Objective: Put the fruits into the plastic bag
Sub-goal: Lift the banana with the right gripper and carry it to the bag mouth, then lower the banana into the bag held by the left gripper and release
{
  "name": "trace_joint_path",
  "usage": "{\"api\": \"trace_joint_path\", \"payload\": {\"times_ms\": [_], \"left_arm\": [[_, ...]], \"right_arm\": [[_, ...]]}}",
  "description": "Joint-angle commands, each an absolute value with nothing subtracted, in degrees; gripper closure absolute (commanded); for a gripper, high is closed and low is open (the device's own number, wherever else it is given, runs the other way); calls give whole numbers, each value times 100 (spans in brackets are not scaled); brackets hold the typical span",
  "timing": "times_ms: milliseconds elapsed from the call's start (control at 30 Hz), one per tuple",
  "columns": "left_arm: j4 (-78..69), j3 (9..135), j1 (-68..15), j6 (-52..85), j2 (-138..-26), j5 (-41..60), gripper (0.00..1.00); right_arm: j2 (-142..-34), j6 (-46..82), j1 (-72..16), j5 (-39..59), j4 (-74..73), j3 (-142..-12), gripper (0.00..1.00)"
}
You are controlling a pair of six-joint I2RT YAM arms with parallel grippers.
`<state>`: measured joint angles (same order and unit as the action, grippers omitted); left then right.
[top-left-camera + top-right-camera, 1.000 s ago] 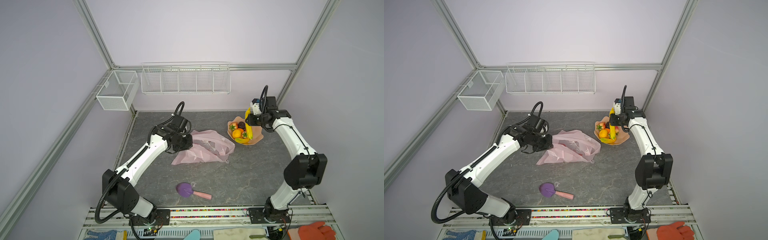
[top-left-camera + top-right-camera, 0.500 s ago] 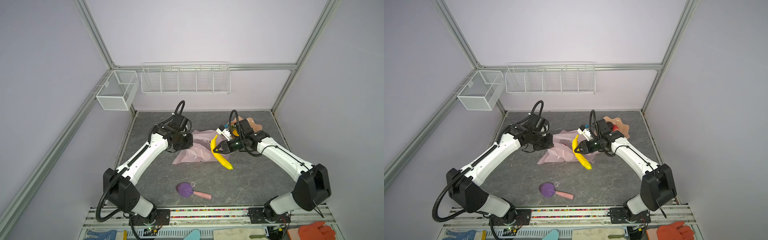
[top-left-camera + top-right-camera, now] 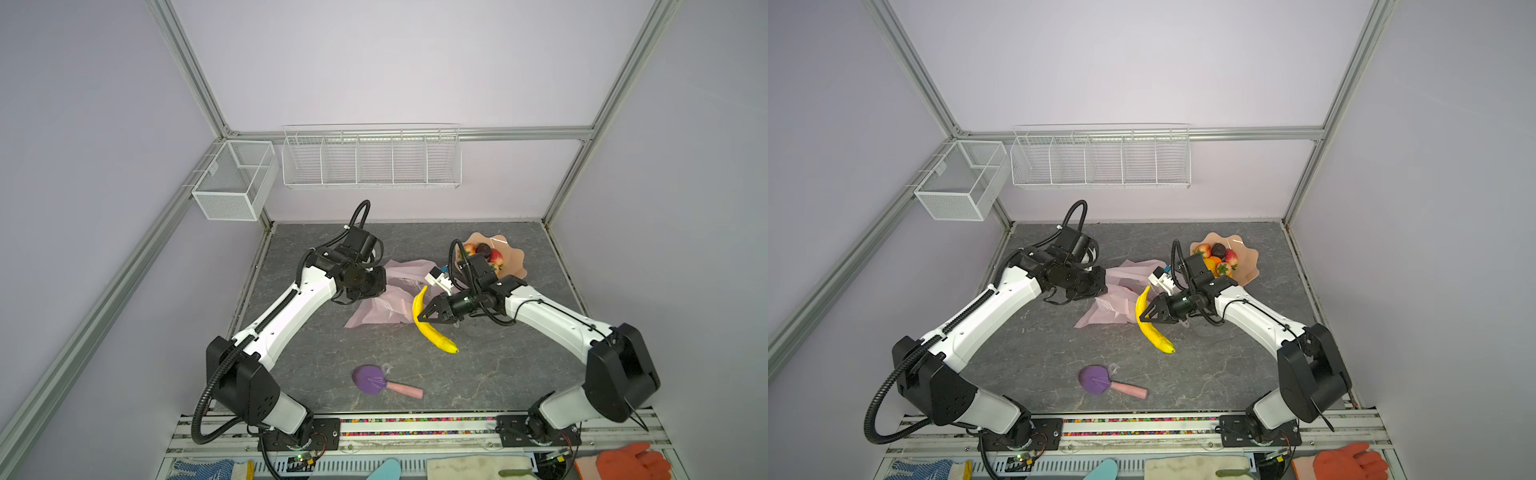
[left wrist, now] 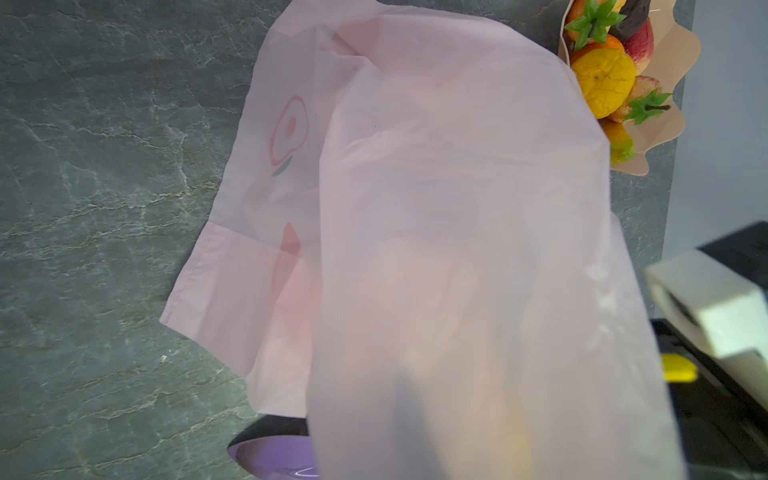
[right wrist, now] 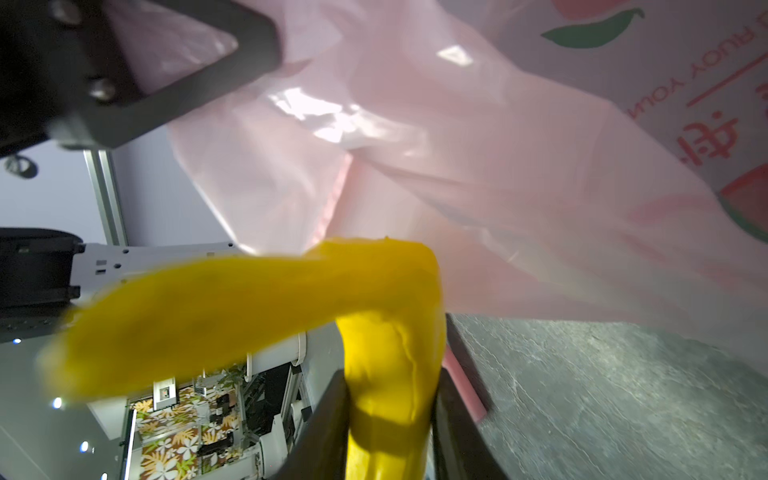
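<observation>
plastic bag [image 3: 388, 305] partly hides left gripper's [image 3: 380, 289] jaws; right gripper [image 3: 420, 319] covers banana's [image 3: 436, 338] middle.

- The bag [image 3: 382, 309] is blocking the table's [image 3: 311, 365] middle.
- The bowl [image 3: 513, 262] is filling the back right corner.
- The tool [image 3: 370, 379] is lying in the open front.

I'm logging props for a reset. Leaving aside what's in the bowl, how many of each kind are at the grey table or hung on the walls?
plastic bag: 1
bowl: 1
banana, held: 1
purple tool: 1
mesh basket: 1
wire rack: 1
Total: 6
</observation>
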<state>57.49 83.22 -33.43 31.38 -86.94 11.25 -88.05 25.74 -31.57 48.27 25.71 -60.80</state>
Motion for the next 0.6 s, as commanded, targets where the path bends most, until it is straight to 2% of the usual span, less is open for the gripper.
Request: {"api": "trace_joint_path", "payload": {"times_ms": [0, 267, 567], "left_arm": [[5845, 8530, -3443, 2904, -8653, 1050, 100], [5903, 8479, -3744, 2506, -8620, 899, 100], [6017, 8761, -4602, 1815, -9093, 700, 100]], "right_arm": [[-9138, 3100, -3116, 4786, 2154, -6205, 93], [-9712, 3671, -2772, 4430, 1883, -6485, 93], [-10497, 4350, -2460, 4019, 1377, -7108, 93]]}}
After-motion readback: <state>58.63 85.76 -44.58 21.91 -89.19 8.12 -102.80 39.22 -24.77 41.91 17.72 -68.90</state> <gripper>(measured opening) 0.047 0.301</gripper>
